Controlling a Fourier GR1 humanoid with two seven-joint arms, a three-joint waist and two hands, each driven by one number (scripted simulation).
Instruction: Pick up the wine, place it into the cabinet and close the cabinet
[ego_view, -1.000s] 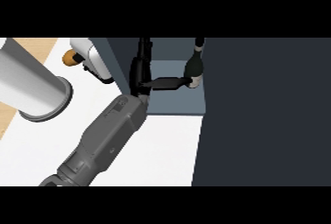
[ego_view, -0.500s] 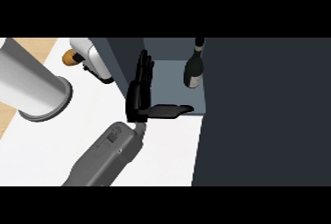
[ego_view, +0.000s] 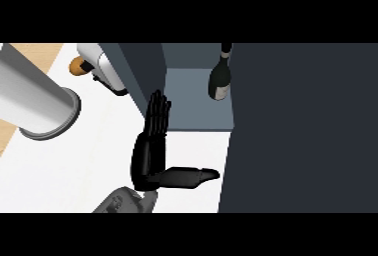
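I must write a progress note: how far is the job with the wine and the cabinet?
Done: the wine bottle stands inside the cabinet, and no hand is on it. In hand: the left hand is open, in front of the cabinet, holding nothing. Left: closing the cabinet, whose inside is open to view.

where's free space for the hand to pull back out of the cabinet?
Bare cabinet floor between the wine bottle and the open hand's fingers. Bare white counter left of the hand. Tighter at right: its thumb nears the dark door panel.
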